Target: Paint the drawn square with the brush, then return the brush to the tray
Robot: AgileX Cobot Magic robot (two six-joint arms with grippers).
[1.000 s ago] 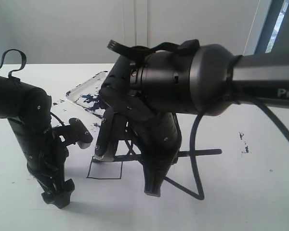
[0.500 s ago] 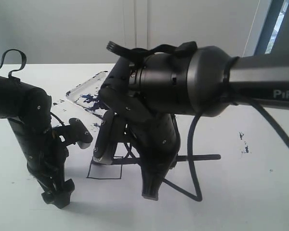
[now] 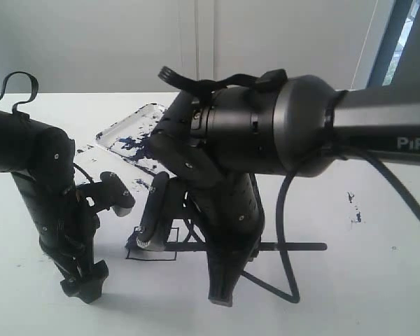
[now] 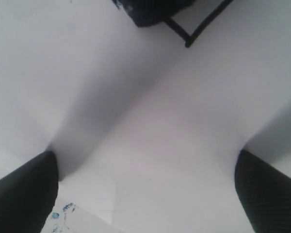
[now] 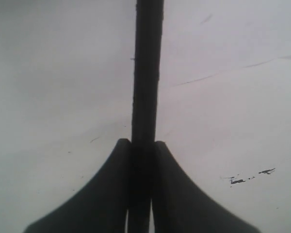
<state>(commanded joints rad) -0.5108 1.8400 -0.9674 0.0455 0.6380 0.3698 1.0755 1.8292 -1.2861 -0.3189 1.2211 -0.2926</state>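
Black brush (image 5: pixel 146 73) pinched in right fingers (image 5: pixel 97 194) — left fingers (image 4: pixel 22 194) spread — looks like painting time; next, rub inside the drawn square (image 3: pixel 143 255).

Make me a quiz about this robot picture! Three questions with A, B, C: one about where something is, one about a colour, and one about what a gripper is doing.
1. Where is the tray in the exterior view?
A. Behind the arms, upper left
B. Front right corner
C. Held up in the air

2. What colour is the paint in the tray?
A. Red
B. Dark blue
C. Yellow

3. What is the right gripper doing?
A. Open and empty
B. Shut on the tray
C. Shut on the brush

Answers:
1 A: the tray lies flat beyond both arms, left of the middle.
2 B: the splats in it are blue-black.
3 C: the right wrist view shows it clamped on the thin black stick.
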